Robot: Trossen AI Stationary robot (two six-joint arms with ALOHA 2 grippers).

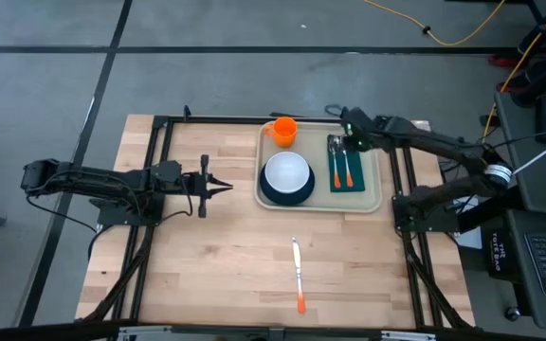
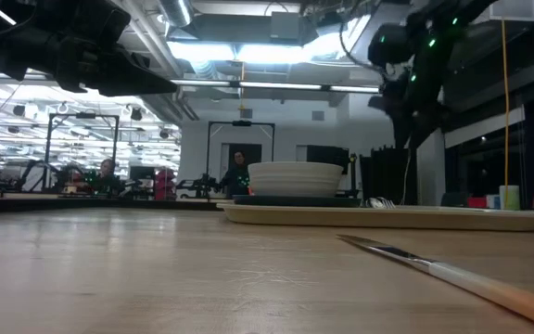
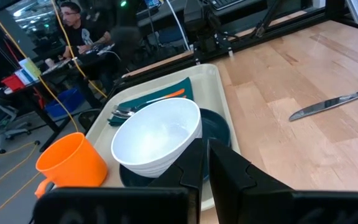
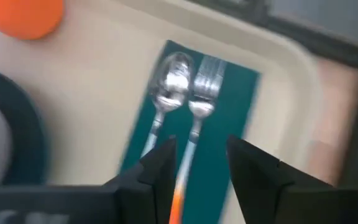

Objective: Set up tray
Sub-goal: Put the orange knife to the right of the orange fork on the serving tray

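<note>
Here, a pale wooden tabletop [image 1: 226, 256] of butcher-block planks is seen from above, framed by black rails and standing on a grey floor crossed by dark lines. The tray [image 1: 375, 201] is placed toward the table's far right part. On it are set a dark teal plate [image 1: 271, 196] with a white bowl [image 1: 287, 172] on top, an orange cup [image 1: 283, 130] at the tray's far corner beside the bowl, and a green napkin [image 1: 346, 183] on which a spoon [image 1: 336, 156] and a fork [image 1: 347, 161] with orange handles are laid side by side. A knife [image 1: 298, 276] with an orange handle is left on bare wood, well apart from the tray, nearer the table's front edge.

The right gripper [image 1: 349, 140] is moving well above the far ends of the spoon and fork, its fingers [image 4: 160, 165] spread apart and nothing pinched between them. The left gripper [image 1: 224, 185] is kept over the bare wood to the left of the tray, its fingers pressed together and nothing held.

Beyond the table, a large workshop is shown in the low view, lit by ceiling strip lights, with desks, racks and monitors. A person [image 3: 73, 22] is seated at a cluttered desk in the left wrist view, and yellow cables [image 1: 463, 38] are trailed across the floor
</note>
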